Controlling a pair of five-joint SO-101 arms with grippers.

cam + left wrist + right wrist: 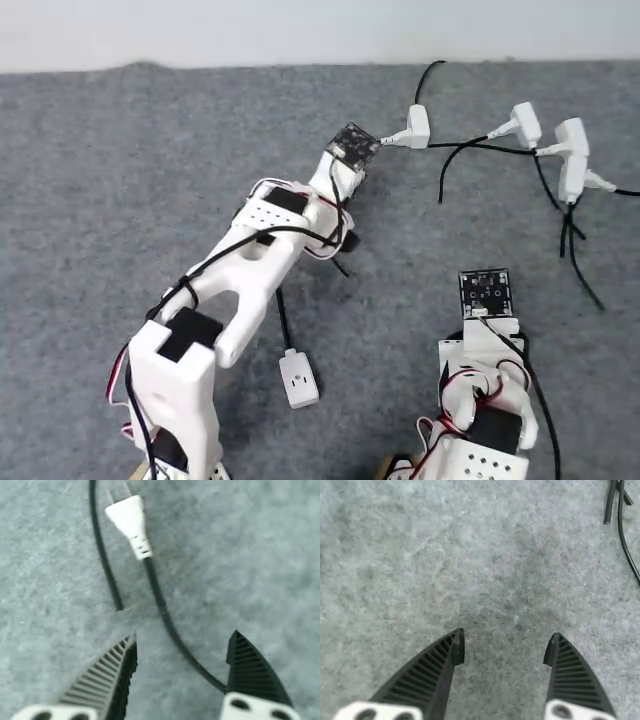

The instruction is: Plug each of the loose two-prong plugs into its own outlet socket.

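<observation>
Across the grey carpeted table (120, 150) the white left arm (250, 270) lies stretched far out, much nearer the work than the tucked-back right arm (485, 400). The left gripper (183, 636) and right gripper (507, 633) both stand spread and empty. The loose white two-prong plug (127, 517) lies just ahead of the left fingertips, lengthwise along the reach, with its prongs pointing away and its black cord (165, 615) trailing back between them.

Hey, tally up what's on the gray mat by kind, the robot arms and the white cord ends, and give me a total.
Robot arms: 2
White cord ends at the far side: 4
White outlet socket near the arms: 1
Total: 7
</observation>
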